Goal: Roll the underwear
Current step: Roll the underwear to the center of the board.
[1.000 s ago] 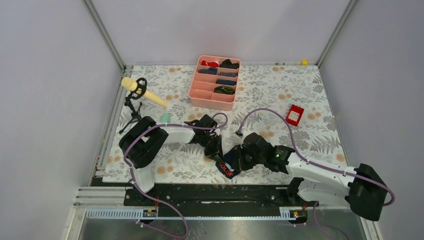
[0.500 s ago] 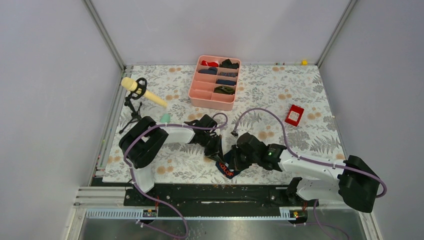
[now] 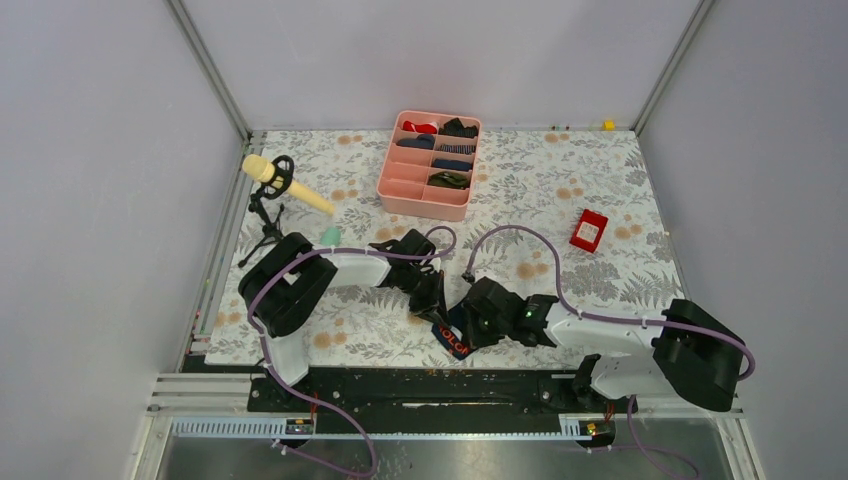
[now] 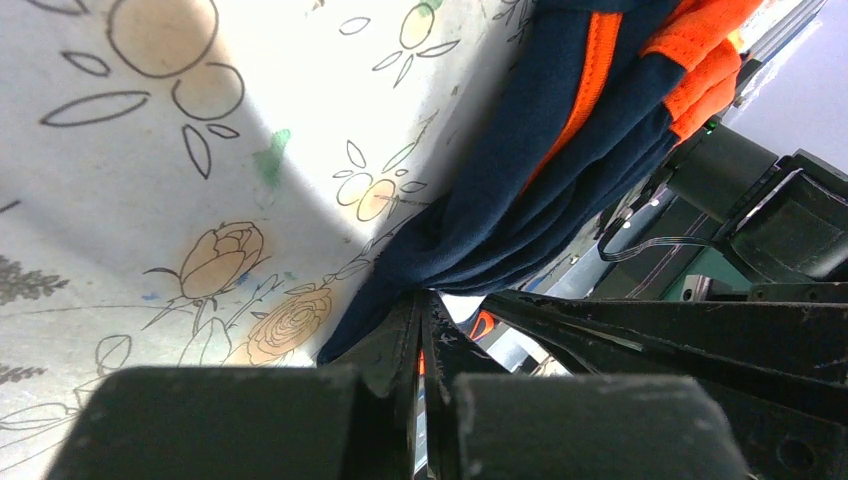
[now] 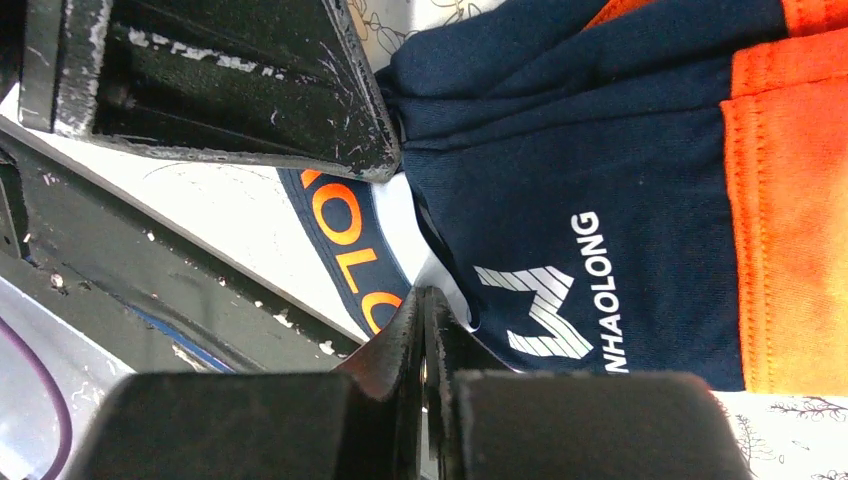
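Observation:
The underwear (image 3: 452, 338) is a navy cloth with orange leg hems, bunched near the table's front edge and mostly hidden under both grippers. In the left wrist view its navy and orange folds (image 4: 540, 180) gather down to my left gripper (image 4: 420, 296), which is shut on a pinch of the cloth. In the right wrist view the printed navy panel (image 5: 600, 150) lies just past my right gripper (image 5: 422, 292), which is shut on the cloth's edge. In the top view the left gripper (image 3: 432, 300) and right gripper (image 3: 468, 325) sit close together over the garment.
A pink tray (image 3: 424, 207) with small rolled garments stands at the back middle. A red box (image 3: 589, 230) lies to the right. A yellow microphone on a stand (image 3: 285, 183) and a small mint object (image 3: 329, 236) are at the left. The table's front edge runs just below the underwear.
My right arm has lowered its gripper beside the left gripper over the underwear. The left arm has stayed in place.

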Controlling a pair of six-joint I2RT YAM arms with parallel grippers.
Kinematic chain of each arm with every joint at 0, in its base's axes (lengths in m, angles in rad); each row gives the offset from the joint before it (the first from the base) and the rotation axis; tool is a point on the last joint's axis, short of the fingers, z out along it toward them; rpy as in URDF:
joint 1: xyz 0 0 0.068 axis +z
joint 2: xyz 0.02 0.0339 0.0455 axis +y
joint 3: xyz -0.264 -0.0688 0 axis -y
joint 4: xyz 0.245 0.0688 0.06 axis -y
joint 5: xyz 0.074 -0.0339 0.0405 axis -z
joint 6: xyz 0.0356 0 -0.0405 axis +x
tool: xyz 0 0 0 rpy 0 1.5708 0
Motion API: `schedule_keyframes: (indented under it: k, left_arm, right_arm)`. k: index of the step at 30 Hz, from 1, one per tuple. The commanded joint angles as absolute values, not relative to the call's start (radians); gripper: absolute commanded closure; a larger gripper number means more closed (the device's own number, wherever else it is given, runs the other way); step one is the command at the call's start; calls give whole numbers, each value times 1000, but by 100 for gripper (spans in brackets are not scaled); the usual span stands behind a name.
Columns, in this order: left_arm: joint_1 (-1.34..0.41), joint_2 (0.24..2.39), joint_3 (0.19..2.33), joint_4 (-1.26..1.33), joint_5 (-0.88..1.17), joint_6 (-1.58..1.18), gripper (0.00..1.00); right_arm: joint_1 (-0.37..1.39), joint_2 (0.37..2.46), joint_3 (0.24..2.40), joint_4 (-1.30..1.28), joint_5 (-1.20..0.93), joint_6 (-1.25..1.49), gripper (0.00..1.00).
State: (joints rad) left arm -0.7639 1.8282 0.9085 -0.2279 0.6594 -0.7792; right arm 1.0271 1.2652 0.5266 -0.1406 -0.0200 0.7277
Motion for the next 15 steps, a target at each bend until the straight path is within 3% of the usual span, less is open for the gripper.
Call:
schedule_keyframes:
  k: [1, 6, 12, 15]
  left_arm:
    - [-780, 1838, 909, -289, 602, -751, 100]
    - [-788, 1849, 919, -289, 614, -755, 100]
    - [-790, 1862, 901, -276, 636, -758, 100]
    - [-790, 1865, 891, -264, 648, -765, 100]
  right_arm:
    - [1066, 1286, 515, -190, 37, 721, 100]
    - [1121, 1295, 562, -280, 110, 691, 100]
    - [1192, 1166, 646, -409, 295, 672, 99]
    - [1247, 1149, 707, -467, 394, 651, 84]
